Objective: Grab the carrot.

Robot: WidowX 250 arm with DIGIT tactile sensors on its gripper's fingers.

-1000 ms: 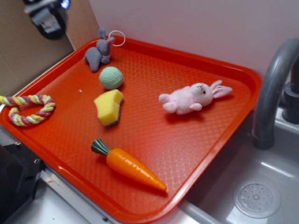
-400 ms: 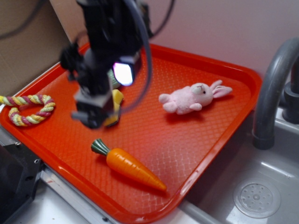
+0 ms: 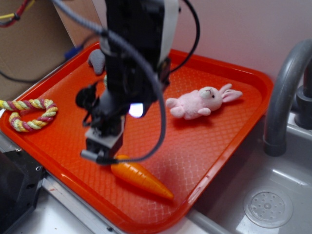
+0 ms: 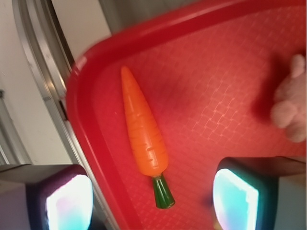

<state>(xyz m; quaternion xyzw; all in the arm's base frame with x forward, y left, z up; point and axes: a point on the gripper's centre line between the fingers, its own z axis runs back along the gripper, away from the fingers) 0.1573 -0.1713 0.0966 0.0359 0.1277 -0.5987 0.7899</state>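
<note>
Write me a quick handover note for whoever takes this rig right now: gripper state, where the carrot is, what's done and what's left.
Gripper: open and empty, poised over the stem end of the carrot, fingers on either side of it in the wrist view.
Carrot: lying flat near the front edge of the red tray, tip pointing toward the tray's corner, green stem cap between the fingers. No contact that I can see.
Also on the tray: pink bunny, rope toy at the left rim.
Done: approach and rough alignment.
Left: lower, close on the carrot body, lift.
</note>
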